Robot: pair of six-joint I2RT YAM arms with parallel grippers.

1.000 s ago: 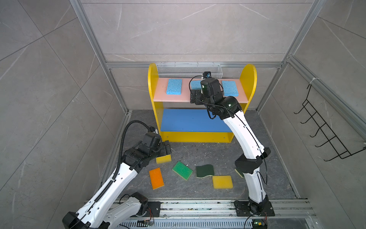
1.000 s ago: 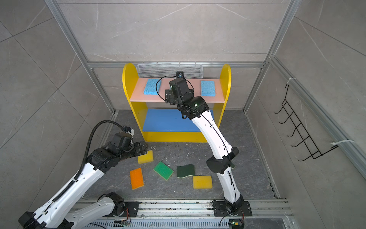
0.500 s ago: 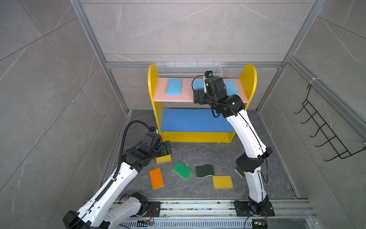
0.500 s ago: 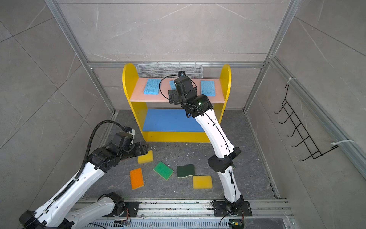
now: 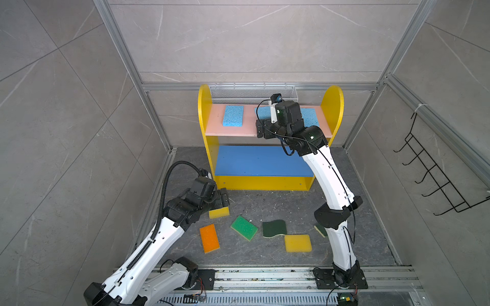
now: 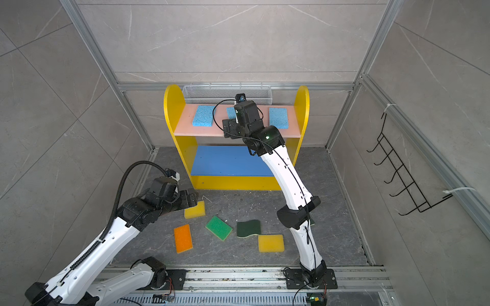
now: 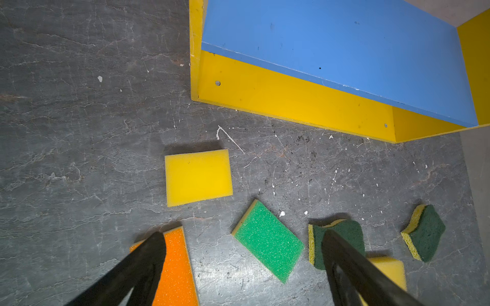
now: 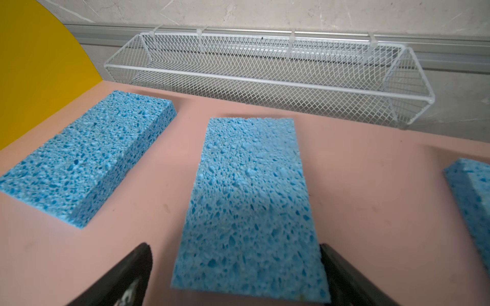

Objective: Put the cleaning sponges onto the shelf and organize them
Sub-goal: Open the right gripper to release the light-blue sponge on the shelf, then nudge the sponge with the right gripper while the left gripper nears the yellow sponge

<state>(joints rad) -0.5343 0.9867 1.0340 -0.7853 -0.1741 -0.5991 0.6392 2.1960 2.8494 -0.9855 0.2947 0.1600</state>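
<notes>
Three light blue cleaning sponges lie on the pink top board [image 5: 249,128] of the yellow shelf [image 5: 204,124]. My right gripper [image 8: 233,247] is open and straddles the near end of the middle one [image 8: 249,190]; its neighbours [image 8: 87,156] [image 8: 472,190] lie apart. On the floor are a yellow sponge [image 5: 218,212], an orange one [image 5: 209,238], a bright green one [image 5: 244,227], a dark green scourer [image 5: 274,228], a second yellow one [image 5: 297,243] and a scourer [image 5: 320,230] half hidden behind the right arm. My left gripper [image 7: 244,237] hangs open and empty above them, next to the first yellow sponge [image 7: 198,177].
A white mesh basket [image 5: 252,91] hangs on the back wall just behind the pink board. The blue middle board [image 5: 259,160] sits below it. A black hook rack [image 5: 434,169] is fixed to the right wall. Both arm bases stand on rails at the front edge.
My right gripper has stayed in about the same place over the pink board, still open. The left arm and all sponges have stayed where they were.
</notes>
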